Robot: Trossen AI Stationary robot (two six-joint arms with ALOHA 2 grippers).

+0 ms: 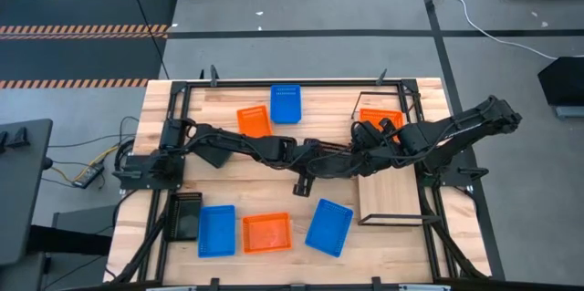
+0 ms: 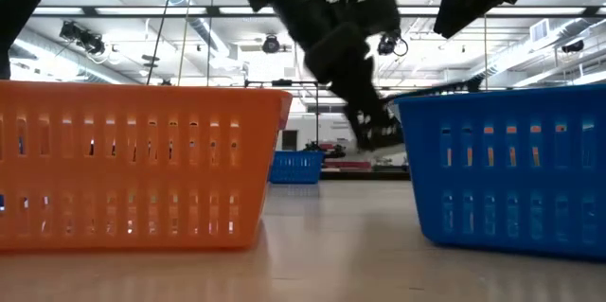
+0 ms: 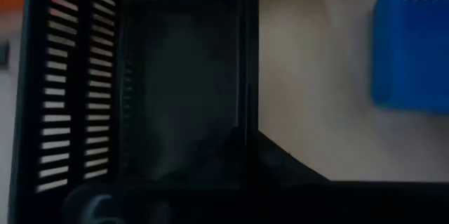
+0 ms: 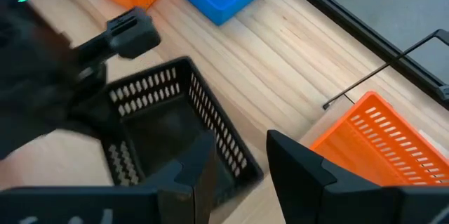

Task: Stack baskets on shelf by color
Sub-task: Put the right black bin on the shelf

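Note:
A black basket is between my two grippers above the table's middle, and it fills the left wrist view. My left gripper is shut on one of its ends. My right gripper is open at the opposite corner, one finger over the basket's inside and one finger outside. I cannot tell whether they touch it. The shelf lies at the right, with an orange basket resting by its bottom on the far end. My left gripper holds the black basket by one end wall, slanting down from the table's left side. The gripper's own body hides the place of contact in both wrist views. The basket sits level with its open side up.
On the tabletop rest an orange basket and a blue one at the far side. A blue, an orange and a blue basket are near the front edge, and a black one at front left.

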